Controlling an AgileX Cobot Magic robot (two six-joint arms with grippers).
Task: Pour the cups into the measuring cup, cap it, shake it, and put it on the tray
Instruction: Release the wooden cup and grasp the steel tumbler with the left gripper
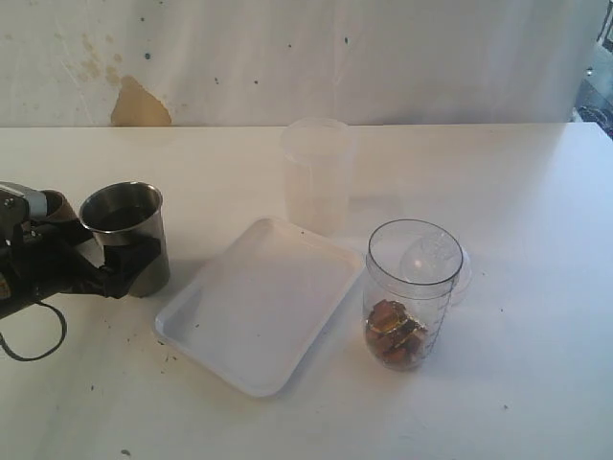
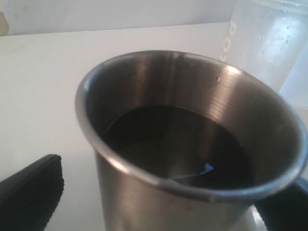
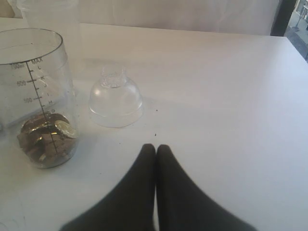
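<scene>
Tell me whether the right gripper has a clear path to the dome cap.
Probably yes. Only bare table lies between the right gripper and the dome cap; the measuring cup stands aside. The jaws are shut, so they must open first.

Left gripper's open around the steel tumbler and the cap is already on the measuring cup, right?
Not quite. The cap sits on the table beside the measuring cup, not on it; the right wrist view shows the cup's rim open. The left gripper is indeed open around the steel tumbler.
</scene>
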